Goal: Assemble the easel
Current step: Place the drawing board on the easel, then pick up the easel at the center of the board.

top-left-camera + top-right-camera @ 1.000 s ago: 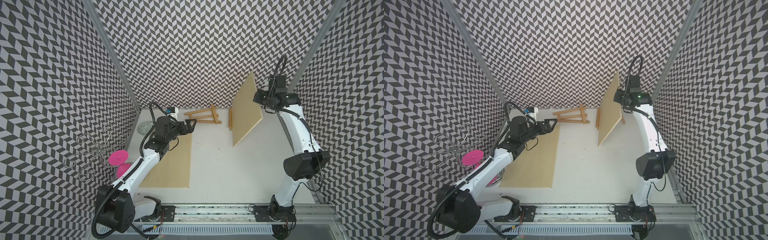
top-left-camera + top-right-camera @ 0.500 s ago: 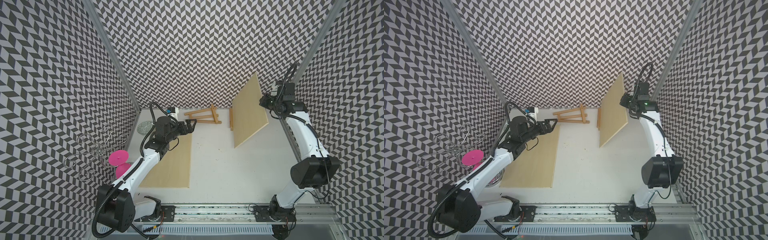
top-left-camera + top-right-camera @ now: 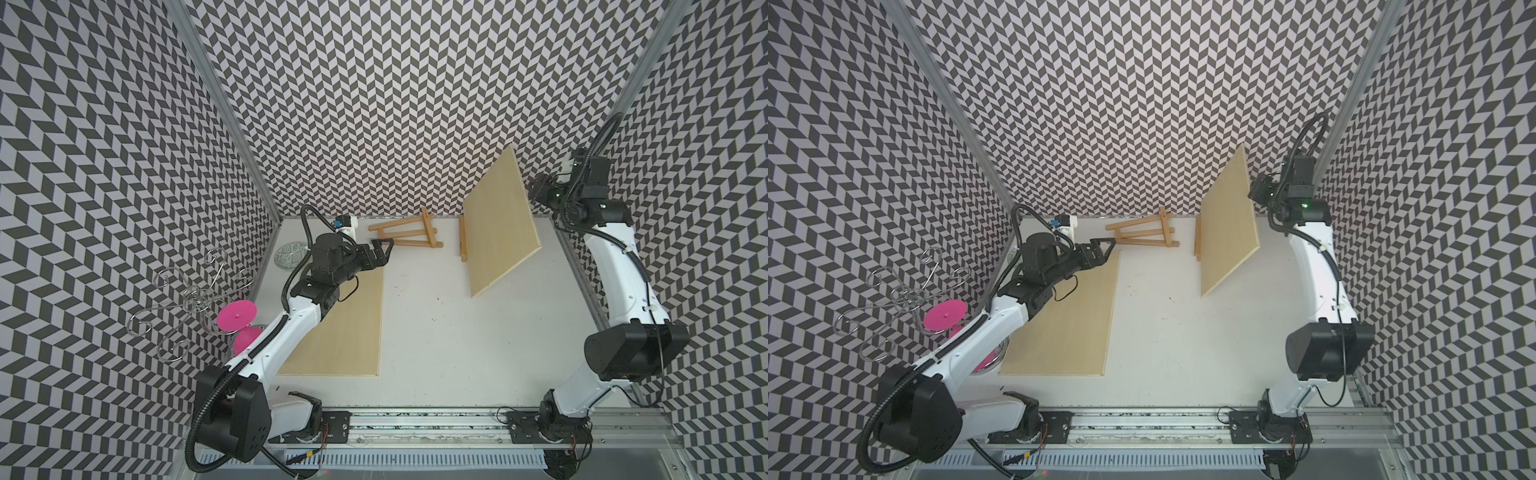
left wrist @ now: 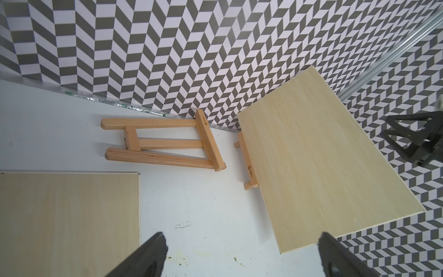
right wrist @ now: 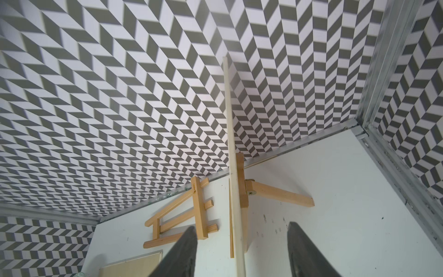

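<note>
A standing easel (image 5: 242, 184) was seen at the back right of the table (image 3: 436, 332), its rear leg angled toward the right wall, and an upright board (image 3: 500, 226) was propped on edge against its front, tilted back. The right gripper (image 3: 540, 192) was held high, just beside the board's upper right edge and apart from it. Its jaws were parted and nothing was gripped. In the right wrist view the board's thin edge was lined up between the two fingers (image 5: 184, 254) but farther off. A flat easel (image 3: 409, 237) was laid folded on the table by the back wall, left of the standing one and well apart from the right gripper. The left gripper (image 3: 387, 248) was poised near the flat easel's left end, above the back corner of a flat board (image 3: 345, 328). Its jaws were spread wide with nothing between them, and in the left wrist view the flat easel was seen ahead of the fingertips, untouched. A wire stand (image 3: 195, 295) and pink discs (image 3: 236, 316) were placed by the left wall.
</note>
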Controlling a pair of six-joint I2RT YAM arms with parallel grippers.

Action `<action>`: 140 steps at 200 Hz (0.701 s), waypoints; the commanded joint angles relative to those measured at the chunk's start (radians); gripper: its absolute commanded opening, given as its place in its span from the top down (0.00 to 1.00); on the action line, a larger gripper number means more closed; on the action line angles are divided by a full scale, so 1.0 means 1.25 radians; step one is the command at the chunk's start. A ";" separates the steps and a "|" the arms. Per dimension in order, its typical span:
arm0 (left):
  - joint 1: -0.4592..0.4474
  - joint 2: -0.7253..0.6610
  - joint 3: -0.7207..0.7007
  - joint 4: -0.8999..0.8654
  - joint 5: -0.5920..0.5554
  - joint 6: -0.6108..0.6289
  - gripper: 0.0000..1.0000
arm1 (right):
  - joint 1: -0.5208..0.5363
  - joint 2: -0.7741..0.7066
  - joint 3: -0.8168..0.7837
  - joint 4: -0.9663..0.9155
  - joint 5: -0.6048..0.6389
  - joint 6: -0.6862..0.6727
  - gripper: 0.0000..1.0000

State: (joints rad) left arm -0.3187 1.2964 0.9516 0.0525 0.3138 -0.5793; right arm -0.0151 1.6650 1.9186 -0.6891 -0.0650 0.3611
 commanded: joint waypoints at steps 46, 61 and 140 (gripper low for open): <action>-0.049 0.230 0.111 0.020 -0.082 -0.120 0.03 | 0.334 -0.109 -0.106 0.043 0.118 -0.088 0.29; -0.060 0.278 0.134 0.072 -0.093 -0.090 0.04 | 0.375 -0.099 -0.156 0.082 0.134 -0.087 0.28; -0.147 0.716 0.625 -0.124 -0.253 0.064 0.08 | 0.413 -0.189 -0.390 0.238 0.159 -0.032 0.23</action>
State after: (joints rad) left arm -0.4484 2.0708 1.5650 0.0078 0.1017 -0.5823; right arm 0.4915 1.5143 1.4628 -0.5167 0.0811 0.2981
